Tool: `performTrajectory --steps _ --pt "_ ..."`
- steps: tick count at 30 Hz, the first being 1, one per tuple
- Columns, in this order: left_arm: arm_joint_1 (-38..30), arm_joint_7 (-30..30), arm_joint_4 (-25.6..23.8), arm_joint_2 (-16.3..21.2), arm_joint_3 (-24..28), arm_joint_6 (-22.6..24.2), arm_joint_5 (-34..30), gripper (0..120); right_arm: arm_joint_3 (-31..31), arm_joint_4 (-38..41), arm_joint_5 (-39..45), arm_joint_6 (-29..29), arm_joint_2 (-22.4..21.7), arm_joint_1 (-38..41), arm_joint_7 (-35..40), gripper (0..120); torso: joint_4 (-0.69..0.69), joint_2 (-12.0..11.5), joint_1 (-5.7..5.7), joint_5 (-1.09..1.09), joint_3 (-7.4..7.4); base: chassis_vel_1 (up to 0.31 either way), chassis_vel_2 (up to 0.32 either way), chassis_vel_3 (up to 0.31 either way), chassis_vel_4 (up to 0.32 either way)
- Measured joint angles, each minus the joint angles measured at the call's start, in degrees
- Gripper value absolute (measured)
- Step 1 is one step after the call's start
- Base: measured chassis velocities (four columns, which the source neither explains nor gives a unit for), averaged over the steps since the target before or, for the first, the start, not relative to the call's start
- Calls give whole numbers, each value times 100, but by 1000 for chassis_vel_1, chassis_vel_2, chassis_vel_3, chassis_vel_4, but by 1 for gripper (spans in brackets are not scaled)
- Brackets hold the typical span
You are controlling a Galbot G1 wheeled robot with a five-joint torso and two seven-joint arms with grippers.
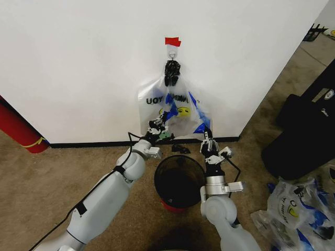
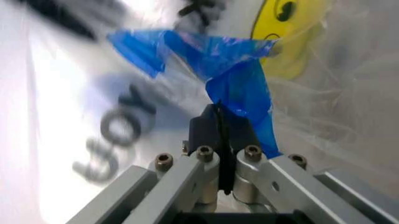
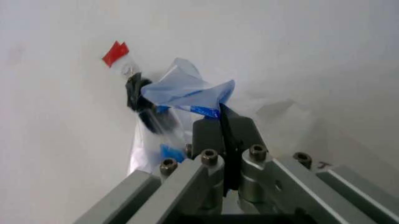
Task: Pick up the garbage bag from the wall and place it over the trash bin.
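Note:
The garbage bag (image 1: 175, 107), translucent with blue patches, a yellow smiley and dark lettering, hangs on the white wall (image 1: 78, 63) from a small hook (image 1: 172, 52) under a red tape strip (image 1: 172, 41). Its dark bunched top (image 1: 171, 72) sits at the hook. My left gripper (image 1: 160, 122) is shut on a blue fold of the bag (image 2: 240, 79) near its lower middle. My right gripper (image 1: 208, 134) is shut on the bag's lower right corner (image 3: 187, 88). The trash bin (image 1: 159, 175), black mesh with a red base, stands on the carpet between my two arms, below the bag.
A red cylinder (image 1: 15, 128) leans at the wall's left. A big black case (image 1: 303, 130) stands on the right, with loose plastic bags (image 1: 298, 209) on the floor before it. A small black object (image 1: 180, 149) lies by the baseboard behind the bin.

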Motion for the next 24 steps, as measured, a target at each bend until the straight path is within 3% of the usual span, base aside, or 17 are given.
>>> performTrajectory --steps 1,7,8,13,17,21,23,24 --pt "0 0 0 0 0 0 0 0 0 0 0 0 0 0 0 0 0 0 0 0 0 0 0 0 0" --pt "312 47 -541 272 -88 -266 -2709 0 179 -50 139 1 -65 57 2 0 0 0 0 -1 0 0 0 0 0" --pt "312 47 -541 272 -88 -266 -2709 0 179 -50 139 1 -65 57 2 0 0 0 0 -1 0 0 0 0 0" --pt "864 344 -1173 363 -458 -665 -4417 0 257 -114 145 11 -43 47 -23 0 1 0 0 0 0 0 0 0 0" --pt "1036 415 -1280 399 -561 -687 -4328 0 291 -129 150 14 -52 3 -42 0 1 0 0 0 0 0 0 0 0" --pt "950 439 -1059 385 -531 -814 -3196 0 305 -121 140 21 -26 -43 -62 0 0 0 0 0 0 0 0 0 0" --pt "897 439 -1022 374 -497 -827 -2941 0 302 -104 133 21 -11 -59 -70 0 1 0 0 0 0 0 0 0 0" --pt "821 437 -975 357 -440 -831 -2657 4 293 -90 119 21 2 -75 -76 0 0 0 0 0 0 0 0 0 0"
